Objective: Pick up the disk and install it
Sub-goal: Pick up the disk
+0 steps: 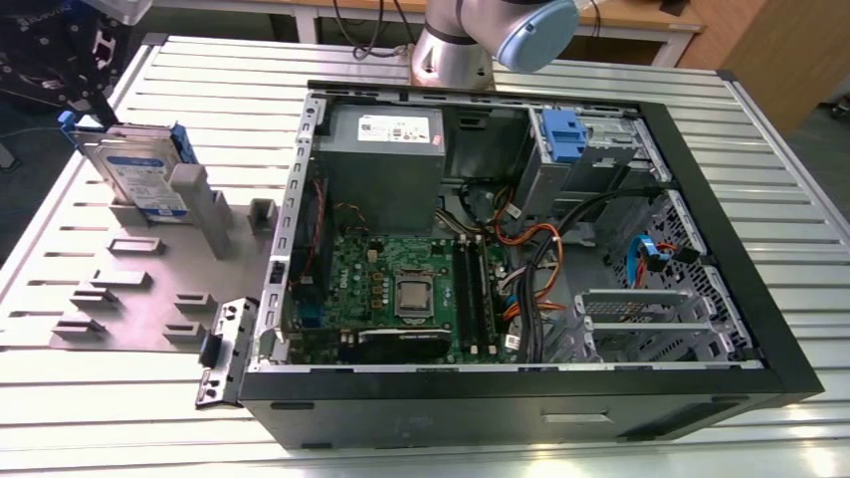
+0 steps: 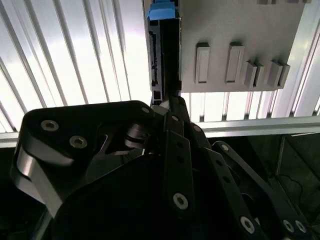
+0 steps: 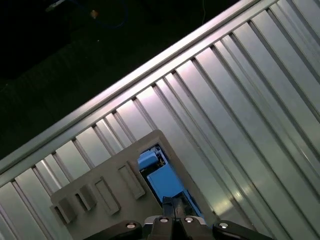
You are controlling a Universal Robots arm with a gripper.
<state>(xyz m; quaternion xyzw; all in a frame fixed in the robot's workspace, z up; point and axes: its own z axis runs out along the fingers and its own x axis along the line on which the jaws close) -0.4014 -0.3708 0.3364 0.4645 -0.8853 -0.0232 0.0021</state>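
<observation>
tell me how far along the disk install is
Nothing looks done yet: the disk stands upright in the grey holder on the table, outside the open computer case. In hand: the gripper sits right at the disk's edge in the second wrist view; a grasp isn't clear. Left: the disk is not lifted and not in the case.

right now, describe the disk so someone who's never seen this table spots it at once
Find the open computer case, then the grey fixture plate beside it on the exterior view's left. The disk stands on edge at that plate's far end. Unlike the plate's low grey blocks, it is silver with a white-and-blue label and blue frame.
</observation>
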